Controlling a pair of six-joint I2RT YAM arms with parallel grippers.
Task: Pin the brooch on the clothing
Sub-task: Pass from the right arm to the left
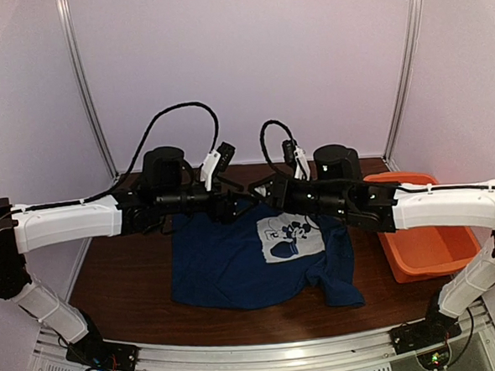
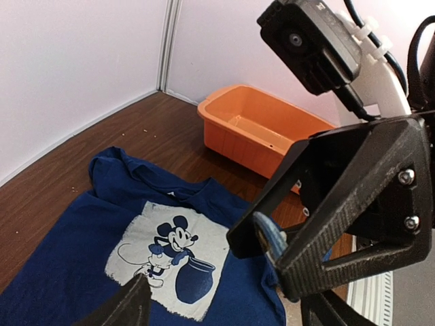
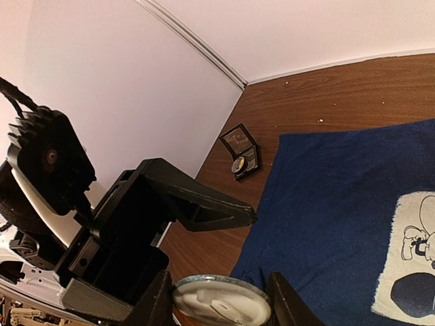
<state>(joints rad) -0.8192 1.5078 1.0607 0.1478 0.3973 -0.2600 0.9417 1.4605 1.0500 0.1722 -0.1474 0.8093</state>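
Brooch: sitting clamped between the right tool's fingers, its pale back turned toward the right wrist camera. It is hanging in the air above the shirt and is not touching the fabric.
Right tool: gripping the brooch by its rim, jaws partly closed, one finger pressing on either side of the disc.
Left tool: hovering directly opposite the right tool, jaws standing wide apart and holding nothing. Whether it is touching the brooch cannot be told.
T-shirt: lying spread on the worktop beneath both tools, white mouse print facing up, right sleeve lying rumpled.
Orange tub: sitting on the worktop's right side, near the shirt but apart from it.
Black box: lying open by the far wall, just beside the shirt's edge.
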